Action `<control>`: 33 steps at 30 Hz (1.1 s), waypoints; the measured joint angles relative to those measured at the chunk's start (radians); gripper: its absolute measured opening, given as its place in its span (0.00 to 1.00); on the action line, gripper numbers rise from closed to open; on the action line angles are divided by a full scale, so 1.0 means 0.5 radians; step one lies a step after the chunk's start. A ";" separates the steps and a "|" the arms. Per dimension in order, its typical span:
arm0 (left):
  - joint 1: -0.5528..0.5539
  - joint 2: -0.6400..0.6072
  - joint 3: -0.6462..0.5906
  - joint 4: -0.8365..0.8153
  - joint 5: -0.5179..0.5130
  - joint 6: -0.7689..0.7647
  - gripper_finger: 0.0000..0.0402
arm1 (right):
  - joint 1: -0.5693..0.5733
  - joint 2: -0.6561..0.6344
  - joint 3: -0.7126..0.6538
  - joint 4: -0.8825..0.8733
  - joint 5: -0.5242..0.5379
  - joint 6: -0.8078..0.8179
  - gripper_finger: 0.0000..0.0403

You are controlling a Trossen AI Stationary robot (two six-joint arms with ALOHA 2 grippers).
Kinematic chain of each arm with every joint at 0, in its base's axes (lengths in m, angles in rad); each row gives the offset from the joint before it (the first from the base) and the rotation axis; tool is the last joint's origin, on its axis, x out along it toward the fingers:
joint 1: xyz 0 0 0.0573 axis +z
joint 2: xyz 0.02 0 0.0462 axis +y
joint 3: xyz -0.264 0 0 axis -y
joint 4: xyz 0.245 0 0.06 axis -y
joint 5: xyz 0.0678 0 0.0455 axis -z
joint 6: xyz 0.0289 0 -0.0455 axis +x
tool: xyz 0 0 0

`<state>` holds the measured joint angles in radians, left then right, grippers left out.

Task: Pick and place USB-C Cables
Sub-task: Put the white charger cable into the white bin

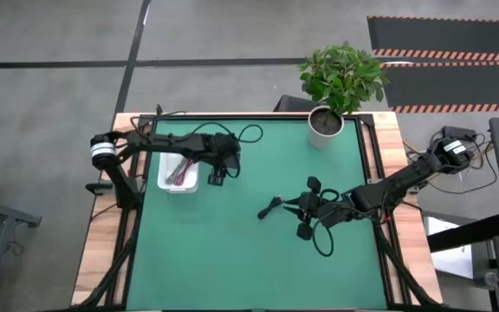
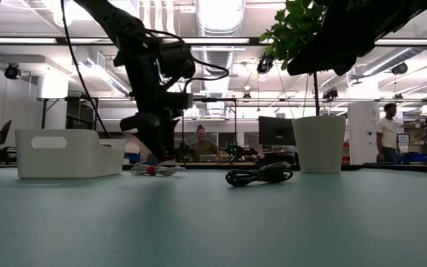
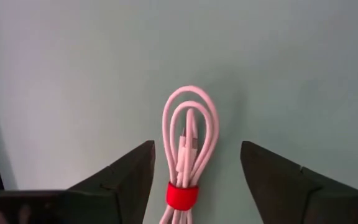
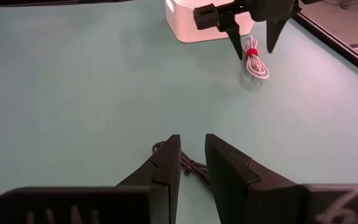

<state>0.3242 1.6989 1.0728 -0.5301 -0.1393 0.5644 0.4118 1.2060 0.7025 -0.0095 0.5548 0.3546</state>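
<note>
White cable's (image 3: 188, 155) lower end cut off at the frame edge; tray (image 1: 178, 184) contents too small to tell

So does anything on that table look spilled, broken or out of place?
Nothing stands out. The white cable lies neatly bundled on the mat between the open fingers of the left gripper, beside the white tray. The black cable lies loose mid-table by the right gripper. The plant pot stands upright.

Left arm (image 1: 158, 141) reaching in from 9 o'clock, wrist bent down, left gripper (image 1: 217, 178) low at about 10 o'clock, fingers (image 3: 120, 180) spread wide, nothing between them gripped. Right arm (image 1: 405, 180) stretching in from 3 o'clock toward centre, right gripper (image 1: 294, 206) near the middle, fingers (image 4: 166, 165) nearly together, a narrow gap between.
</note>
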 joint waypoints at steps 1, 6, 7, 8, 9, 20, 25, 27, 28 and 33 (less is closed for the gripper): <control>0.008 0.000 -0.002 -0.001 0.003 0.000 0.55 | 0.000 0.000 0.000 0.000 0.000 -0.006 0.16; 0.040 0.000 -0.037 0.038 0.004 -0.002 0.53 | 0.000 0.000 0.000 0.000 0.002 -0.021 0.16; 0.044 0.000 -0.058 0.064 0.006 -0.002 0.53 | 0.000 0.000 0.000 0.000 0.002 -0.023 0.16; 0.048 0.000 -0.080 0.089 0.007 -0.002 0.53 | 0.000 0.000 0.000 0.000 0.003 -0.024 0.16; 0.052 0.000 -0.100 0.113 0.007 -0.001 0.53 | 0.000 0.000 0.000 0.000 0.004 -0.025 0.16; 0.086 0.000 -0.190 0.255 0.007 -0.002 0.53 | 0.000 0.000 0.000 0.000 0.006 -0.030 0.16; 0.085 -0.001 -0.261 0.310 0.007 -0.008 0.53 | 0.000 0.000 0.000 0.000 0.008 -0.034 0.16; 0.085 -0.001 -0.268 0.317 0.007 -0.016 0.53 | 0.000 0.000 0.000 0.000 0.010 -0.037 0.16; 0.085 -0.001 -0.274 0.323 0.007 -0.016 0.53 | 0.000 0.000 0.000 0.000 0.012 -0.040 0.16; 0.084 -0.001 -0.288 0.333 0.008 -0.018 0.49 | 0.000 0.000 0.000 0.000 0.026 -0.057 0.16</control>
<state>0.3664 1.6985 0.9287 -0.3637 -0.1352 0.5556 0.4118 1.2060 0.7025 -0.0096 0.5677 0.3262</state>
